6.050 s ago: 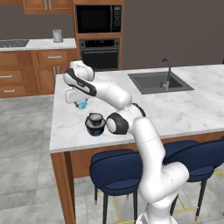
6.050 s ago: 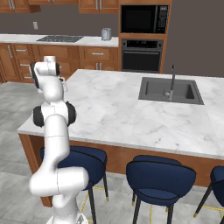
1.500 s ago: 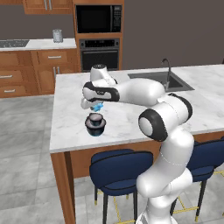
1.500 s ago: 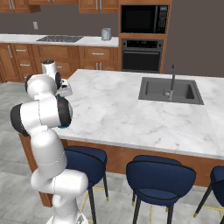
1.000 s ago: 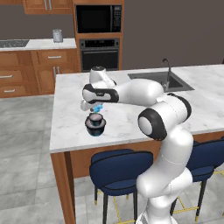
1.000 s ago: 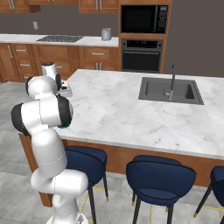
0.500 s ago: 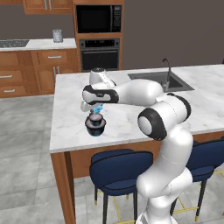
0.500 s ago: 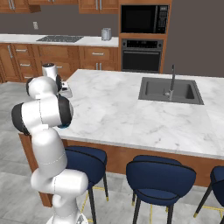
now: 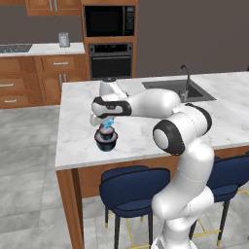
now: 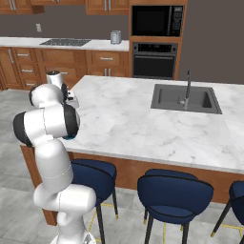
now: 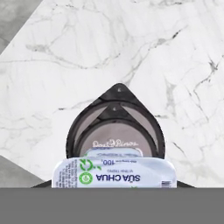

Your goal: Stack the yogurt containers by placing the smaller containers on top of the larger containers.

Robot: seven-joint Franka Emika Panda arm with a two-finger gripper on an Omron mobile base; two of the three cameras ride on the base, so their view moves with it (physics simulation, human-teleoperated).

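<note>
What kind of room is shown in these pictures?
A rendered home kitchen, most likely: a marble island counter with a sink, a built-in oven under a microwave, and wooden cabinets.
</note>
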